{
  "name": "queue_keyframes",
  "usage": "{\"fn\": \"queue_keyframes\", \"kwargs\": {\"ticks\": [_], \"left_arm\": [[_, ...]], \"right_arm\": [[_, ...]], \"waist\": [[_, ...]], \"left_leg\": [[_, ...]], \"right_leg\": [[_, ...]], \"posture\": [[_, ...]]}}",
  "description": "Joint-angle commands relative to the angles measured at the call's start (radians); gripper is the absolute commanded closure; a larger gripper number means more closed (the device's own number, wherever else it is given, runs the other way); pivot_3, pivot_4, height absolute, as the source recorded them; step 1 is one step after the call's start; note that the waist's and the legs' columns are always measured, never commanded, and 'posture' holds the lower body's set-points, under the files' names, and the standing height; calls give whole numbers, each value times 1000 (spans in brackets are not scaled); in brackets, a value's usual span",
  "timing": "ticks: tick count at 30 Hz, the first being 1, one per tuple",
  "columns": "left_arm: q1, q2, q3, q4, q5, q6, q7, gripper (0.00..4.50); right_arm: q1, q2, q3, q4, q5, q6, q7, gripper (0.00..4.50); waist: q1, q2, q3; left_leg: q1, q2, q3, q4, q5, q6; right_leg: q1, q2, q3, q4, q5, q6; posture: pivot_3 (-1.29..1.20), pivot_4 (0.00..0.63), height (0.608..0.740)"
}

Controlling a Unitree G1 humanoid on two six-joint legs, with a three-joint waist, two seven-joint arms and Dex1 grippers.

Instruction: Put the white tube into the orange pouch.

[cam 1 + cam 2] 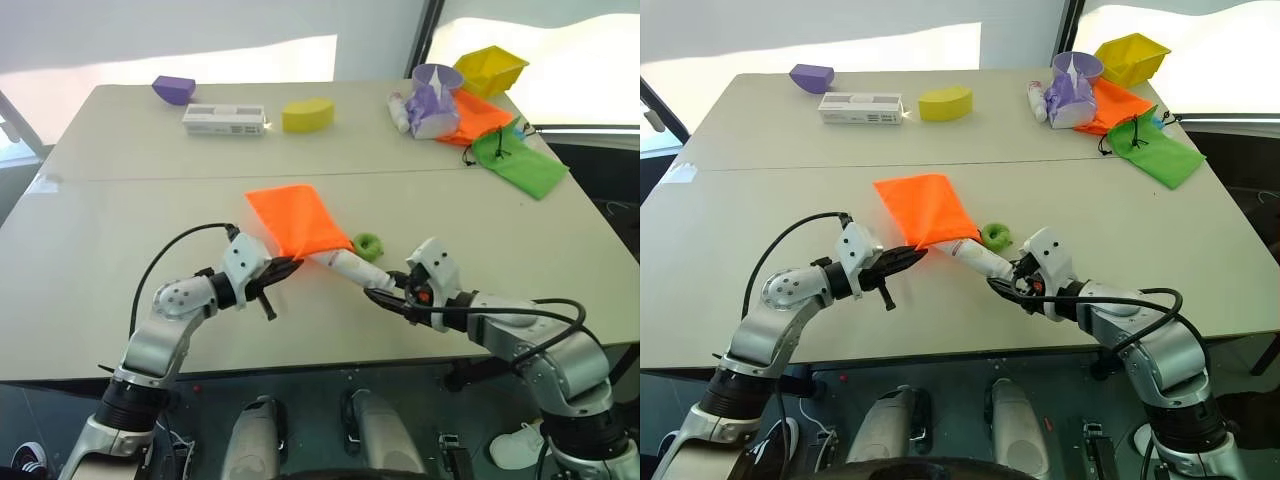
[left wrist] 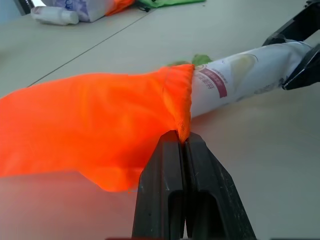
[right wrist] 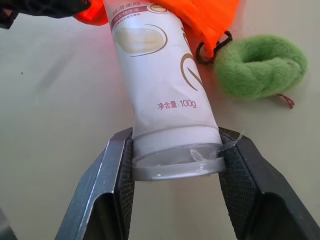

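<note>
The orange pouch (image 1: 295, 220) lies flat in the middle of the table, its mouth toward me. My left gripper (image 1: 283, 266) is shut on the rim of that mouth (image 2: 181, 131). The white tube (image 1: 345, 265) lies slanted with its front end inside the mouth and its back half sticking out. My right gripper (image 1: 385, 292) is shut on the tube's round capped end (image 3: 172, 167), one finger on each side. A green felt ring rests on the table beside the tube, to its right in the eye views.
At the back stand a purple block (image 1: 174, 89), a flat white box (image 1: 224, 120) and a yellow block (image 1: 307, 114). Back right hold a small bottle (image 1: 399, 112), a purple cup (image 1: 437, 80), a yellow bin (image 1: 490, 68), a darker orange pouch (image 1: 480, 115) and a green pouch (image 1: 520, 162).
</note>
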Motion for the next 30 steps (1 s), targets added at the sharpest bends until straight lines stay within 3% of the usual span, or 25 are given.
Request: {"fn": "queue_keyframes", "kwargs": {"ticks": [1, 5, 10, 16, 24, 30], "left_arm": [[-1, -4, 12, -46, -17, -3, 4, 4500], [0, -12, 8, -59, -17, 3, 9, 4500], [15, -6, 7, -69, -16, 6, 11, 4500], [13, -1, 11, -70, -24, 9, 8, 4500], [9, -10, 15, -53, -7, -14, 27, 4500], [12, 5, 28, -55, -16, -12, 16, 4500]], "right_arm": [[-44, 69, 57, -30, -18, -10, -63, 2691], [-70, 123, 140, 14, -121, -25, -156, 2691], [-97, 175, 108, 43, -140, -19, -204, 2691], [-100, 160, 100, 55, -142, -10, -193, 2691], [-30, 6, 61, -28, -66, -47, -4, 2691], [-7, -8, 6, -45, -30, -36, 6, 2691]], "waist": [[-1, 0, 0], [-1, 0, 0], [1, 0, 0], [1, 0, 0], [3, 0, 0], [-2, 0, 0]], "left_leg": [[0, 0, 0, 0, 0, 0], [1, 0, 0, 0, 0, 0], [0, 0, 1, 0, 0, 0], [0, 0, 1, 0, 0, 0], [0, -1, 1, 0, 0, 0], [1, 0, 0, 0, 0, 0]], "right_leg": [[0, 0, 0, 0, 0, 0], [-1, 0, 0, 2, 0, 0], [0, 0, 1, 1, 0, 0], [0, 0, 1, 1, 0, 0], [0, -1, 1, 1, 0, 0], [0, 0, 1, 1, 0, 0]], "posture": [[0, 150, 740], [0, 150, 740], [0, 150, 740], [0, 150, 740], [0, 150, 740], [0, 150, 740]]}}
